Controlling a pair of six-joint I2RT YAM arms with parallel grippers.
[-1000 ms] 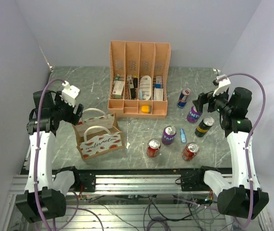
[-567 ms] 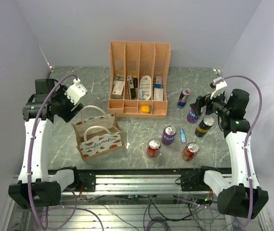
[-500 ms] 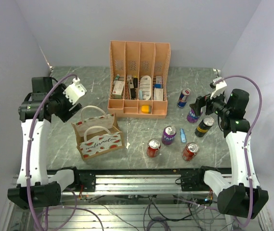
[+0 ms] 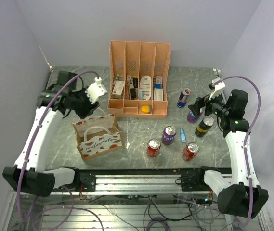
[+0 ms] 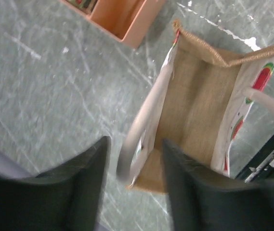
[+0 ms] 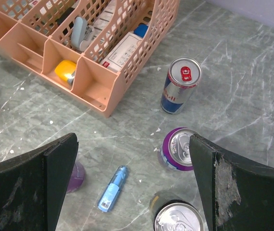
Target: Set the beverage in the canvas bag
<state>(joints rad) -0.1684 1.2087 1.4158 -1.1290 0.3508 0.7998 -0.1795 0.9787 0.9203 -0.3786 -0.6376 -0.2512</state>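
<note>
Top external view shows the left jaws over the far side of the canvas bag (image 4: 99, 139), moderately apart, with a white handle (image 5: 129, 144) between them yet untouched. The bag sits on the worktop (image 4: 79, 79), left of a peach organiser (image 4: 138, 77). Several cans (image 4: 153, 147) stand further right. The right jaws, spread wide and empty, hang above a purple can (image 6: 177, 147) beside a blue-and-silver can (image 6: 181, 85).

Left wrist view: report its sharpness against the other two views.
Left wrist: motion-smeared, with the canvas bag, its white handle and the left tool all soft-edged. Right wrist: crisp, the blue-and-silver can showing its pull tab clearly. Top external: evenly lit and sharp, with only faint shadows.
</note>
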